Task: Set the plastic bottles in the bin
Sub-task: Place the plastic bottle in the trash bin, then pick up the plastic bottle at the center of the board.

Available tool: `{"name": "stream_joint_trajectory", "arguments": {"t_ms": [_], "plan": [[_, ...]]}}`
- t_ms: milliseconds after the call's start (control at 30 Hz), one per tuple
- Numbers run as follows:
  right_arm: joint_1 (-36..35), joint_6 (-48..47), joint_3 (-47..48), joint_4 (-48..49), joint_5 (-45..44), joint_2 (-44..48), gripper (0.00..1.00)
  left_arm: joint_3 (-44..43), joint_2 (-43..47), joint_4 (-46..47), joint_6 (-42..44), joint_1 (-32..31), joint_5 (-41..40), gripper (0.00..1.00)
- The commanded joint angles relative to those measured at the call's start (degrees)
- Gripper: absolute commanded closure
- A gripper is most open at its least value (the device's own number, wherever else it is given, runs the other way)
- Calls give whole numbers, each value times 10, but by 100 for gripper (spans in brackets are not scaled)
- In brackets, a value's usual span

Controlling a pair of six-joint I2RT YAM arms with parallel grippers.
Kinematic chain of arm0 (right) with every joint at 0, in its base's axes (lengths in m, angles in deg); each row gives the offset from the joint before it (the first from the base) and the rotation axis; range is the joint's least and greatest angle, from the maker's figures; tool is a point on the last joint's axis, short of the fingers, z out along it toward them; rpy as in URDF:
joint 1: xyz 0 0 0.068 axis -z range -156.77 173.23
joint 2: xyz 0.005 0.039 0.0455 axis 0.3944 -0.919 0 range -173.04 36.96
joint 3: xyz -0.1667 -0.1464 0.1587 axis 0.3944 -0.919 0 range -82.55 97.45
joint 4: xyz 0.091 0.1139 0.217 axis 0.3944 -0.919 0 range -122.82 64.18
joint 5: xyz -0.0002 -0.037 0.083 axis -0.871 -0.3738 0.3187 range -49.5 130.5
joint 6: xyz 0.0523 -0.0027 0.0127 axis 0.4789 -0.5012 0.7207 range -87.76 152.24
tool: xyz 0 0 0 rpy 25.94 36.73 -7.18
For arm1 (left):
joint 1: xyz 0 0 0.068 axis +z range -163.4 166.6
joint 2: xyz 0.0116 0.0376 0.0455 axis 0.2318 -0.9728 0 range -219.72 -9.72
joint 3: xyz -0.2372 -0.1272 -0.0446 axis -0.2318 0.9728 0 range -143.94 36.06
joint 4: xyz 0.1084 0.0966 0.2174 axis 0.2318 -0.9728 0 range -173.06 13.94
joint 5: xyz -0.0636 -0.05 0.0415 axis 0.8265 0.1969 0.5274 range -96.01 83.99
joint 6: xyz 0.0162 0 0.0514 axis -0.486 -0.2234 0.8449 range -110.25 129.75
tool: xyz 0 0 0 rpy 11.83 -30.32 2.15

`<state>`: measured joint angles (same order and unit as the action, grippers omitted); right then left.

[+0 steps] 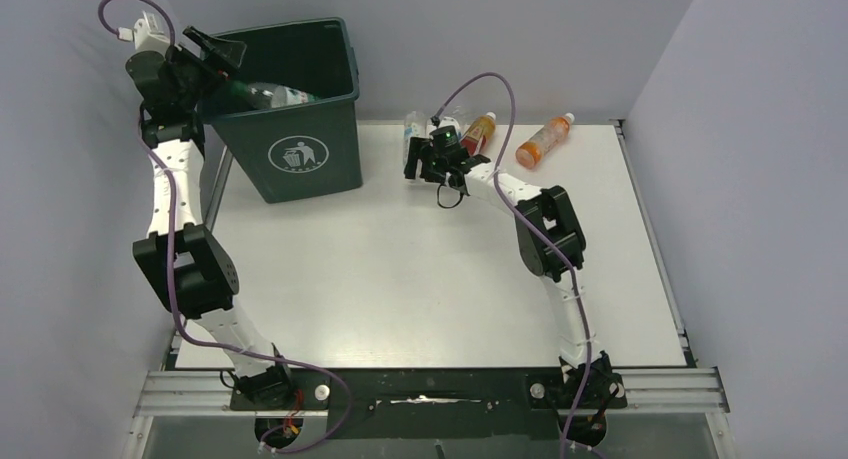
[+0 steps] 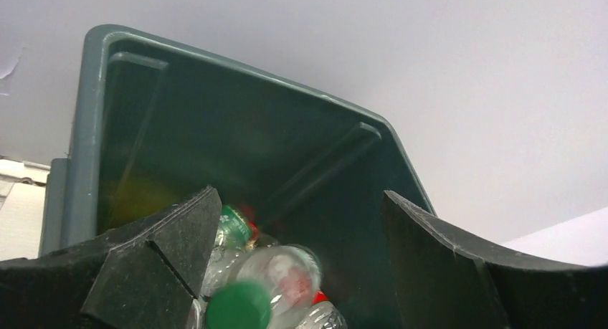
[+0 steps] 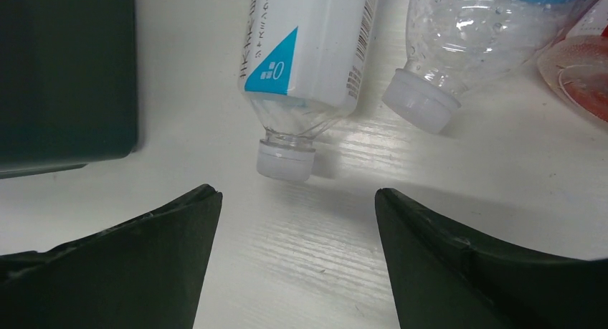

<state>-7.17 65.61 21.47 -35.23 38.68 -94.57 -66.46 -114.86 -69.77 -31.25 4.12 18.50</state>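
Left fingers (image 2: 165, 261) gape wide above the bin (image 2: 215, 128) with nothing in their grip; right fingers (image 3: 143, 261) are spread low over the desk (image 3: 301, 229), also holding nothing.
From above, the bin (image 1: 250, 139) stands at the desk's far left corner, and the left arm reaches over its left rim. Inside it lie several bottles, among them a green-capped bottle (image 2: 239, 307) and a clear one with a red label (image 2: 283, 272), both below the parted fingers. Just ahead of the right fingers lies a white-labelled bottle (image 3: 308, 49), its white cap pointing at them. A clear bottle (image 3: 473, 35) is beside it and a red bottle (image 3: 581, 71) is at the edge of view. An orange bottle (image 1: 543, 142) lies further right on the desk, apart from the rest.
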Motion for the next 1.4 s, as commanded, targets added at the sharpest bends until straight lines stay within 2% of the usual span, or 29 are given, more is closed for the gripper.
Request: {"name": "stream_joint_trajectory", "arguments": {"t_ms": [0, 200, 600, 1100, 1367], "plan": [[5, 18, 32, 55, -5, -9, 20, -50, 10, -51, 23, 8, -14, 18], [9, 36, 46, 74, -1, -31, 24, -22, 67, -74, 13, 8, -13, 17], [14, 75, 43, 110, 15, -52, 36, 143, 199, -65, 9, 8, 1, 16], [13, 99, 19, 126, 26, -61, 38, 184, 223, -61, 9, 6, 14, 16], [13, 103, 22, 127, 30, -75, 54, 195, 227, -58, 11, 6, 16, 16]]}}
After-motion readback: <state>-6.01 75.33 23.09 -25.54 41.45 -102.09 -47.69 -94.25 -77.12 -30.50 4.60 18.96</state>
